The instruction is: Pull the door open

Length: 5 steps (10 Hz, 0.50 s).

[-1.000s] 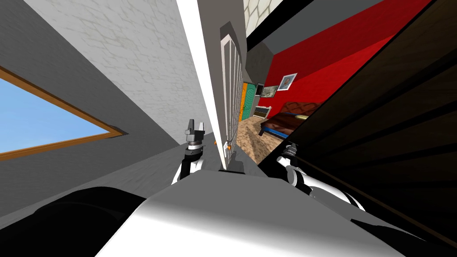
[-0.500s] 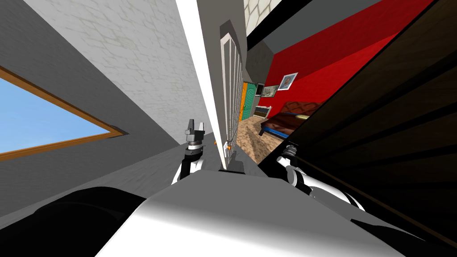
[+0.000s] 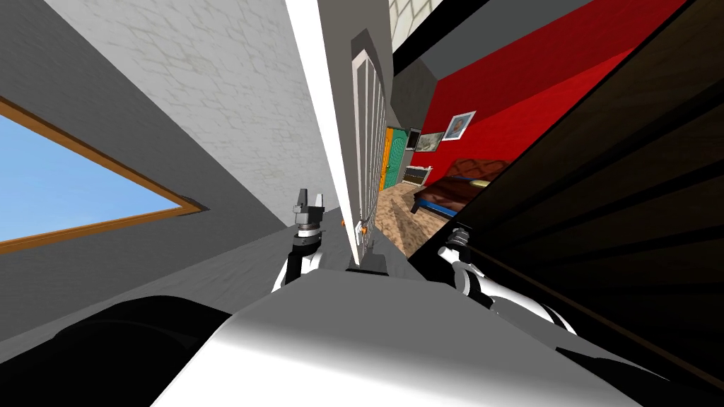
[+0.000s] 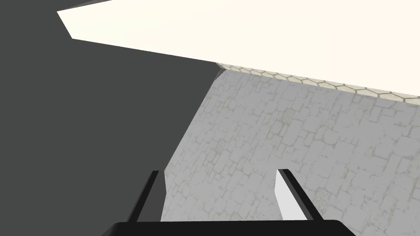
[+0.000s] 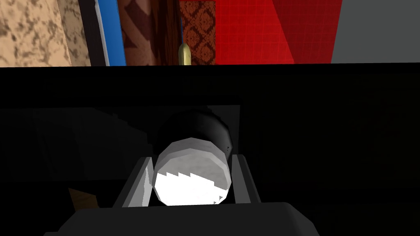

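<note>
Dark door (image 3: 601, 212) on the right stands ajar, red room (image 3: 509, 92) beyond; the view slid slightly in 1 s, my own move, gap about unchanged, so the pull has barely progressed. Right gripper (image 5: 191, 162) clamps its round pale knob (image 5: 190, 184); left gripper (image 4: 217, 172), spread wide and empty, is raised left of the white door frame (image 3: 311, 106).

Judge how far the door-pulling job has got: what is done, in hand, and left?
Done: the right gripper is shut on the round knob, and the dark door stands ajar, a red-walled room showing past its edge. In hand: the pull. To do: swinging it wider. The left gripper is open, idle.
</note>
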### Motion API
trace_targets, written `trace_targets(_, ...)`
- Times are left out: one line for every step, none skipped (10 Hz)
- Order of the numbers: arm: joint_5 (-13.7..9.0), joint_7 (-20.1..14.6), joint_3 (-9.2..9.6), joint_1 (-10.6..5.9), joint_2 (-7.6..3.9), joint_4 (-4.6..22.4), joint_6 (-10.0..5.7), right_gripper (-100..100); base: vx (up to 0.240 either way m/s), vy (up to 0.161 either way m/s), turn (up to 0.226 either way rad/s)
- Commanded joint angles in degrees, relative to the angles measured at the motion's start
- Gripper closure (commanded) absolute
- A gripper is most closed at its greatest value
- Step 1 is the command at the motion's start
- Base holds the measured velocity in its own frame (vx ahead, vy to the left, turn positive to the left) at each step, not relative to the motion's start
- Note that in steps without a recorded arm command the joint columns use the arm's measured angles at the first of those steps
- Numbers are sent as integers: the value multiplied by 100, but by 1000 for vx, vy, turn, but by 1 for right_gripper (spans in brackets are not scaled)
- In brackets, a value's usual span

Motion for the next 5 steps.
trace_targets(35,-39,61,-72,-8,214,-47,100,-147,12,33)
trace_targets(35,-39,61,-72,-8,214,-47,100,-53,17,11)
trace_targets(35,-39,61,-72,-8,214,-47,100,-3,17,-12)
trace_targets(119,-124,210,-110,52,158,-23,100,-146,35,12)
trace_targets(119,-124,210,-110,52,158,-23,100,-181,9,30)
